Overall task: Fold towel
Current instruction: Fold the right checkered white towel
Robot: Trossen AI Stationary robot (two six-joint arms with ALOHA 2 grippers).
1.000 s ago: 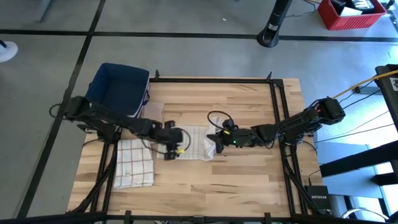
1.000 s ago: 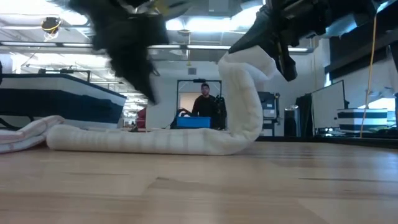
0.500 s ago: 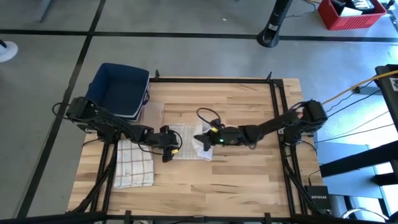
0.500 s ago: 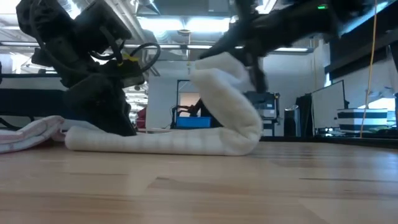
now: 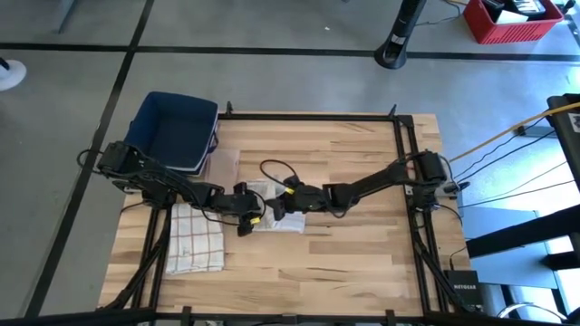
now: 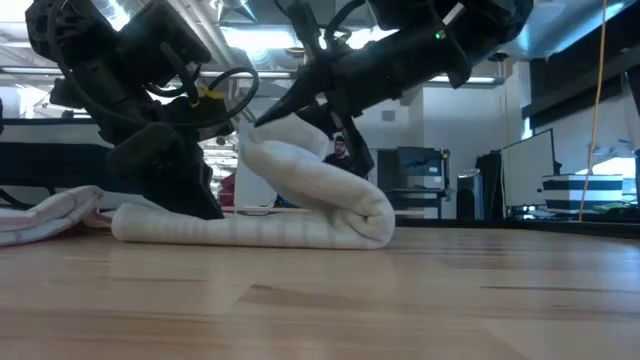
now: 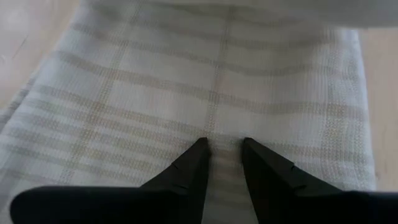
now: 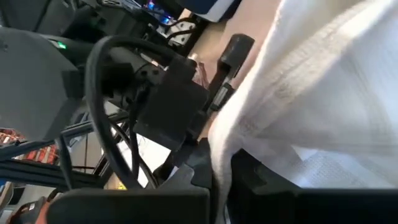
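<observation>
Blue bin (image 5: 172, 131): we see it at the worktop's far left corner, apart from the work.

Second cloth (image 5: 194, 236): a checked cloth lies folded near the left edge, untouched.

Left claw (image 5: 245, 215): we press it down on the left end of the towel, left of the worktop's centre. In the left wrist view its fingers (image 7: 186, 171) stand a little apart, tips resting on the striped weave, holding nothing between them. A second ago it hung above the cloth; now it pins it.

Towel (image 5: 276, 211): it lies left of centre on the worktop (image 5: 362, 254). In the low view the towel (image 6: 300, 205) has a flat bottom layer and a raised upper layer curling back over it from the right.

Right claw (image 5: 276, 206): we have carried it from right of centre across toward the left claw, and it is now just beside it. It is closed on the towel's right edge, which drapes between its fingers in the right wrist view.

What changed: the fold has rolled leftward and flattened; the loop that stood tall is now low.

Meaning: we judge the fold nearly closed. What remains is laying the held edge down on the pinned end and letting go.

Person (image 6: 341, 150): someone stands in the room behind, far from the arms.
</observation>
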